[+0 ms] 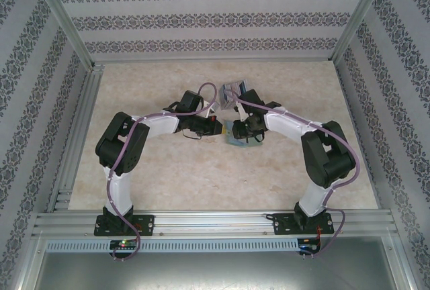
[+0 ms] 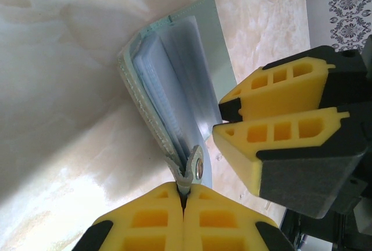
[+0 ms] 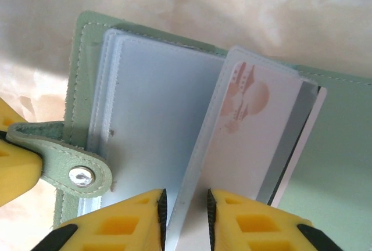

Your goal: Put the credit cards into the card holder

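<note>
The card holder [image 3: 337,146] is lying open near the middle of the table [image 1: 168,182], with its green cover spread flat and its stack of clear sleeves [image 3: 151,117] fanning up from the spine.

The left gripper [image 2: 183,196] is reaching in from 9 o'clock. Its 2 yellow fingers are pressing together, clamped on the snap tab [image 3: 58,158] that is sticking out of the holder's edge. The tab's metal stud [image 3: 81,175] is showing just past the fingertips.

The right gripper [image 3: 185,204] is coming in from 3 o'clock and hanging over the open holder. Its 2 fingers are standing narrowly apart on either side of the lower edge of 1 clear sleeve. They are not pinching that sleeve, only bracketing it.

A pink-printed card [image 3: 250,123] is sitting in that raised sleeve, tilted, with its top corner pointing toward 1 o'clock in the right wrist view. A grey stripe is showing along its right edge.

In the top view the rest of the credit cards [image 1: 232,90] are lying as a small pale bundle on the table, at 12 o'clock from the holder, close to it but apart. In the left wrist view the 2 grippers are sitting near each other, the right 1 at 3 o'clock of the holder.
</note>
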